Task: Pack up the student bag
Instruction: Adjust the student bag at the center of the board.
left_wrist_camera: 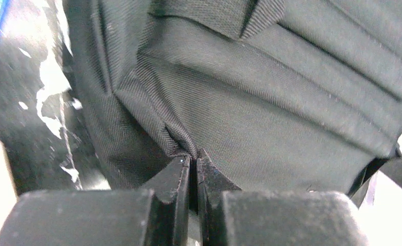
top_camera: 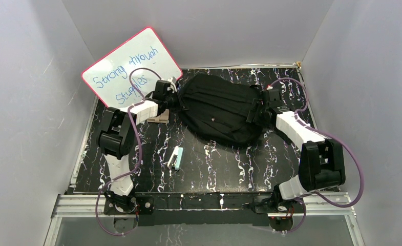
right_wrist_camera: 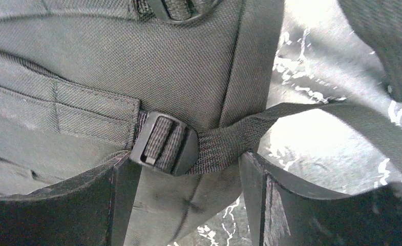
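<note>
Counter's [top_camera: 224,169] far half carries the student bag [top_camera: 216,110], long axis nine to three, an arm at each end. Left fingers [left_wrist_camera: 174,187] clamp a fabric fold [left_wrist_camera: 181,138] at nine; right fingers [right_wrist_camera: 273,202] gape open before a strap buckle [right_wrist_camera: 163,143] at three.

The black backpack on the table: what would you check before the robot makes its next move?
1. Left gripper shut on a fold of the black fabric backpack: ok.
2. Right gripper gripping too: not ok, it is open at the black plastic buckle.
3. Backpack's opening showing: cannot tell.
4. Small pale green stapler packed: not ok, it lies on the black marbled table.
</note>
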